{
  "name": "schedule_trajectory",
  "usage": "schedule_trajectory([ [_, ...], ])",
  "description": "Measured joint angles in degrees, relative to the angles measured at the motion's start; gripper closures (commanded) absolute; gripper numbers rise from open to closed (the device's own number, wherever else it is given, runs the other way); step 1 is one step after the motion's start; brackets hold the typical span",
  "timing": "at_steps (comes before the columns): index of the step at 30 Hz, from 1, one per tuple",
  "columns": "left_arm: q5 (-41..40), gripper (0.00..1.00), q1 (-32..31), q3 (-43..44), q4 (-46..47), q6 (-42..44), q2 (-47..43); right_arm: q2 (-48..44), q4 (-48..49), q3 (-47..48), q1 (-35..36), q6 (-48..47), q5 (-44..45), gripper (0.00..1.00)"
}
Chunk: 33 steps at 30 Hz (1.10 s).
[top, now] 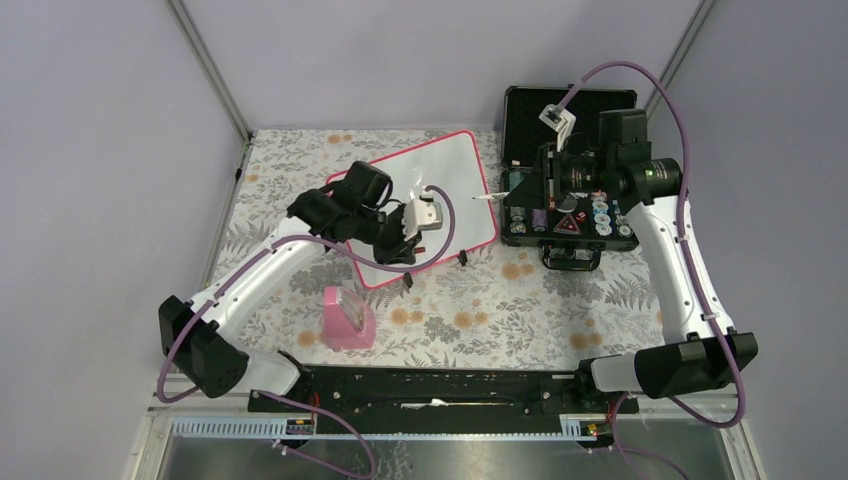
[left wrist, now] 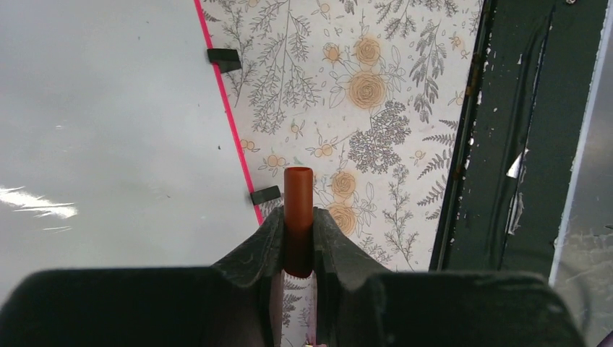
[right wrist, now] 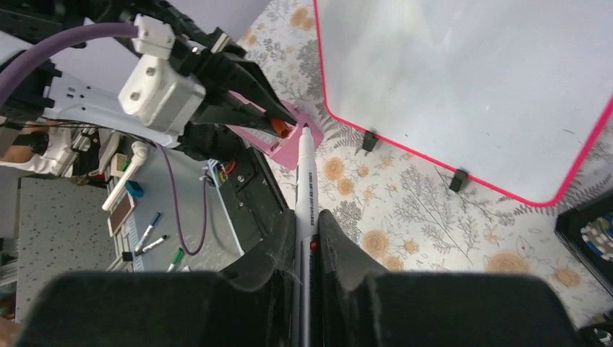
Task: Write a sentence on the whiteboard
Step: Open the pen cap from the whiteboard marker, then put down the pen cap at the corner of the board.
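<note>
One whiteboard point(top: 460, 175) with two black feet point(left wrist: 223, 58) lay flat; left gripper point(left wrist: 298, 220) clamped one red-brown cap point(left wrist: 298, 189), right gripper point(right wrist: 307, 224) clamped one white marker point(right wrist: 306, 173)

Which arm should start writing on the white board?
The right one. The right gripper is shut on the pen, its bare tip near the blank board's edge. The left gripper only pinches a red-brown cap.

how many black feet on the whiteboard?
2. Both sit on the whiteboard's long edge nearest the arms: one foot toward the left, the other foot toward the right. The left arm covers part of the board, so more may be hidden.
</note>
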Motion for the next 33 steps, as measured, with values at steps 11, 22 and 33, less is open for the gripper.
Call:
schedule_trajectory([
  [11, -5.3, 0.99, -17.0, -9.3, 3.8, -0.4, 7.3, 0.0, 3.0, -3.9, -2.5, 1.4, 7.2, 1.0],
  [22, -13.8, 0.91, -20.5, -12.4, 14.4, -3.2, 17.4, -1.1, 8.8, -11.8, -2.5, 3.7, 9.5, 1.0],
  [33, -16.4, 0.81, -20.8, -13.6, 16.7, -3.6, 21.4, -2.4, 10.6, -15.3, -2.5, 3.6, 9.5, 1.0],
])
